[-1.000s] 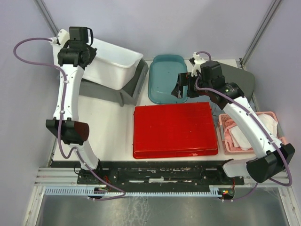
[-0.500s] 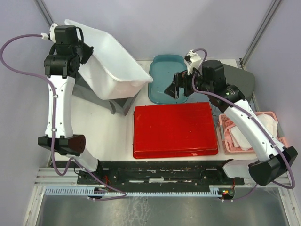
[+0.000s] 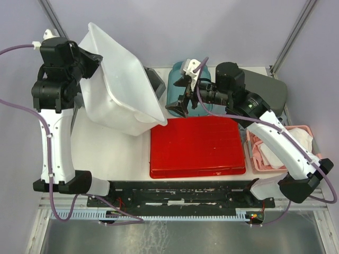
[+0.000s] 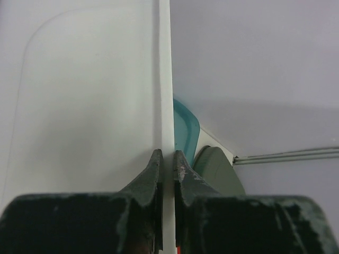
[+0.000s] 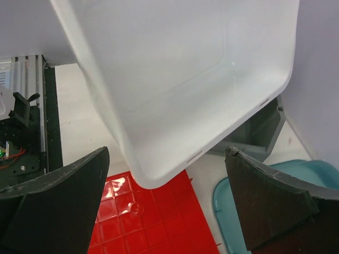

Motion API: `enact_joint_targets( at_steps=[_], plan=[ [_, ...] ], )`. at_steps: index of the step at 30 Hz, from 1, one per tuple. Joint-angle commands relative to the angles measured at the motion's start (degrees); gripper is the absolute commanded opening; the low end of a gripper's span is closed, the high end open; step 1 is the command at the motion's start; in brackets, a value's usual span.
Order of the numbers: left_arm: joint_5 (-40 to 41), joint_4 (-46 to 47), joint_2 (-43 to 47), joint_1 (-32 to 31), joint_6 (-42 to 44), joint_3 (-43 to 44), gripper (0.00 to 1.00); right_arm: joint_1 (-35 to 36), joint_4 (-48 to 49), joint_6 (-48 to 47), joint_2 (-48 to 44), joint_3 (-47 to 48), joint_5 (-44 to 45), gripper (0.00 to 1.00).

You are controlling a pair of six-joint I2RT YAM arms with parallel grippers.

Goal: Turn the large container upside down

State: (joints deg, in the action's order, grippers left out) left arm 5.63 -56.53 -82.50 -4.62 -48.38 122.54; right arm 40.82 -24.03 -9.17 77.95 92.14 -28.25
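The large white container (image 3: 119, 84) hangs tilted steeply in the air at the left, its opening facing right and up. My left gripper (image 3: 87, 59) is shut on its upper rim (image 4: 165, 106), one finger on each side of the thin wall. My right gripper (image 3: 183, 98) is open and empty, just right of the container's lower corner, which fills the right wrist view (image 5: 180, 79). Its fingers (image 5: 58, 206) stand wide apart, not touching the container.
A red tray (image 3: 197, 145) lies upside down in the table's middle. A teal lid (image 3: 177, 90) lies behind it. A grey bin (image 3: 155, 84) sits partly hidden behind the white container. A grey lid (image 3: 270, 87) and a pink basket (image 3: 275, 153) are at the right.
My left arm has lifted the white container off the table and tipped it steeply toward the right. My right gripper has moved left, closer to the container's lower corner.
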Motion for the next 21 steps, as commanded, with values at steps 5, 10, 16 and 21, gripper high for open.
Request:
enact_joint_targets(
  at_steps=[5,10,16,21],
  plan=[
    [-2.1,9.8,5.9,0.0,0.8,-3.0,0.03,1.4,-4.0,-7.2,4.1,7.5,-11.1,1.00],
    [-3.5,10.0,6.0,0.0,0.2,-3.0,0.03,1.8,-2.8,-7.1,5.5,6.3,-12.6,0.98],
    [-4.3,10.0,5.9,0.0,-0.5,-3.0,0.03,3.2,-2.9,-7.5,8.1,6.8,-15.1,1.00],
    [-4.8,10.3,5.8,0.0,-0.9,-2.9,0.03,8.1,-0.5,-4.5,12.3,9.2,-18.3,0.99]
  ],
)
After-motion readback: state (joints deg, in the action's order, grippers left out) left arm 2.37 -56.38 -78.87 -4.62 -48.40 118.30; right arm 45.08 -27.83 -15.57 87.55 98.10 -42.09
